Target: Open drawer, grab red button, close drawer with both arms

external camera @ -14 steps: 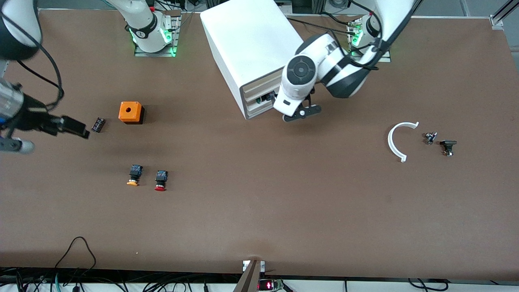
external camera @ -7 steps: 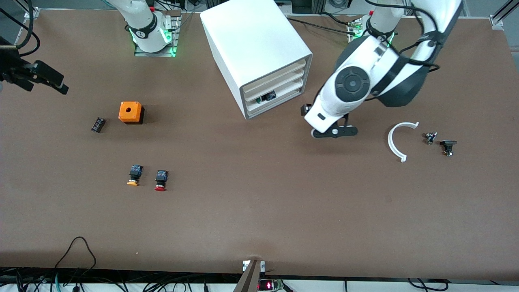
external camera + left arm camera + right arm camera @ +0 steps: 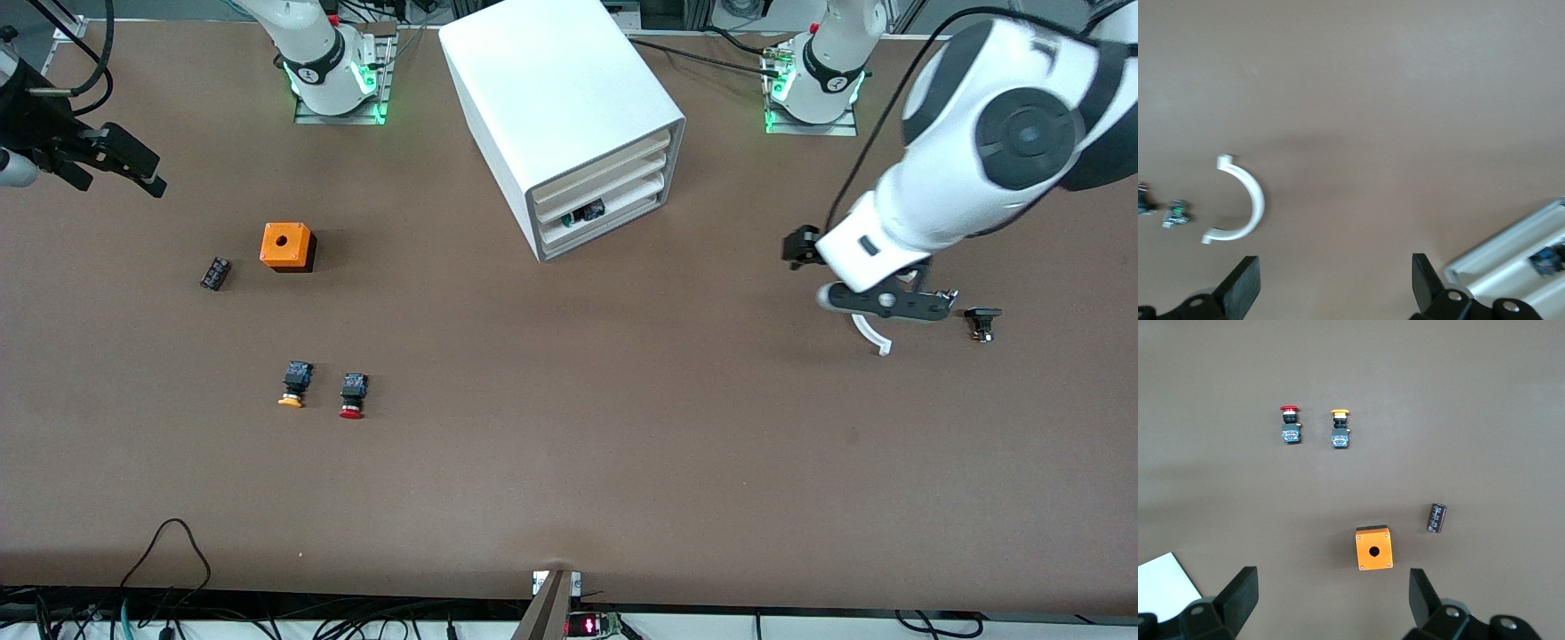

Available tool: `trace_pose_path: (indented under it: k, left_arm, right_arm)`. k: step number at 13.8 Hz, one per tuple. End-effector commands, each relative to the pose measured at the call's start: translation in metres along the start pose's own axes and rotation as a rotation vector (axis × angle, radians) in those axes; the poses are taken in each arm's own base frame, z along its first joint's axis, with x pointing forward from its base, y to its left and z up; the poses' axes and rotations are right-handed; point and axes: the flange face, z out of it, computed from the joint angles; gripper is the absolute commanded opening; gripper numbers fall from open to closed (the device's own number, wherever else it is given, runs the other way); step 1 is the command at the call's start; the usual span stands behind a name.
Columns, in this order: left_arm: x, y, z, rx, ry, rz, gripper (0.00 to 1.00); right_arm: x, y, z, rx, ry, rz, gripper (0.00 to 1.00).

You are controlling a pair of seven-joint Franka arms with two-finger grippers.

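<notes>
The cabinet (image 3: 569,116) stands at the middle of the table's robot-side edge, with three drawers counted. The drawer (image 3: 613,188), the middle one, appears flush with its neighbours; a small dark item shows in a gap in the cabinet front, at the bottom drawer level.

The button (image 3: 353,395) lies on the open table toward the right arm's end, nearer the front camera than the orange box (image 3: 286,246). Its long axis runs toward the front edge, red cap foremost. Two buttons are counted: the red one, with an orange-capped one (image 3: 293,384) just beside it.

The right gripper (image 3: 124,160) hovers at the right arm's corner, fingers spread, empty. By judgement, it is the nearer arm to the button.

The left gripper (image 3: 885,302) hangs over the white arc (image 3: 871,333) near the left arm's end, fingers spread (image 3: 1238,293), empty.
</notes>
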Motion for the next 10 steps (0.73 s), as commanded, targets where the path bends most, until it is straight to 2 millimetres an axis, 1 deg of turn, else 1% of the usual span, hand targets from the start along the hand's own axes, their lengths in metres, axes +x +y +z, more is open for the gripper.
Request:
trace_pose_path:
  k: [1,2,3,4,5,6,7,8,9,10]
  left_arm:
    - [-0.016,-0.031,-0.027,0.013,0.039,0.023,1.00]
    - [-0.018,-0.050,-0.032,-0.013,0.062,0.020,1.00]
    - [-0.026,-0.063,-0.037,-0.049,0.100,0.004,1.00]
    - [-0.038,-0.076,-0.045,-0.054,0.128,-0.022,1.00]
    - [-0.052,-0.081,-0.049,-0.050,0.131,-0.030,1.00]
    - [-0.062,-0.091,-0.055,-0.053,0.155,-0.058,1.00]
    - [-0.064,-0.085,-0.056,-0.044,0.169,-0.043,1.00]
    - [-0.069,-0.082,-0.050,-0.028,0.154,-0.029,1.00]
    - [-0.078,-0.084,-0.058,-0.003,0.168,-0.014,1.00]
    - [-0.079,-0.083,-0.058,0.001,0.162,-0.009,1.00]
  right_arm:
    - [-0.003,-0.005,-0.006,-0.014,0.008,-0.004,1.00]
    - [-0.002,-0.007,-0.009,-0.008,0.007,-0.006,1.00]
    - [0.001,-0.011,-0.018,-0.005,0.022,-0.016,1.00]
    - [0.009,-0.015,-0.022,-0.008,0.032,-0.024,1.00]
    - [0.019,-0.017,-0.026,-0.013,0.033,-0.029,1.00]
    - [0.031,-0.020,-0.027,-0.019,0.004,-0.031,1.00]
    - [0.045,-0.023,-0.030,-0.022,-0.024,-0.031,1.00]
    - [0.054,-0.025,-0.033,-0.026,-0.052,-0.029,1.00]
    - [0.059,-0.027,-0.035,-0.029,-0.062,-0.026,1.00]
    - [0.060,-0.027,-0.036,-0.029,-0.061,-0.022,1.00]
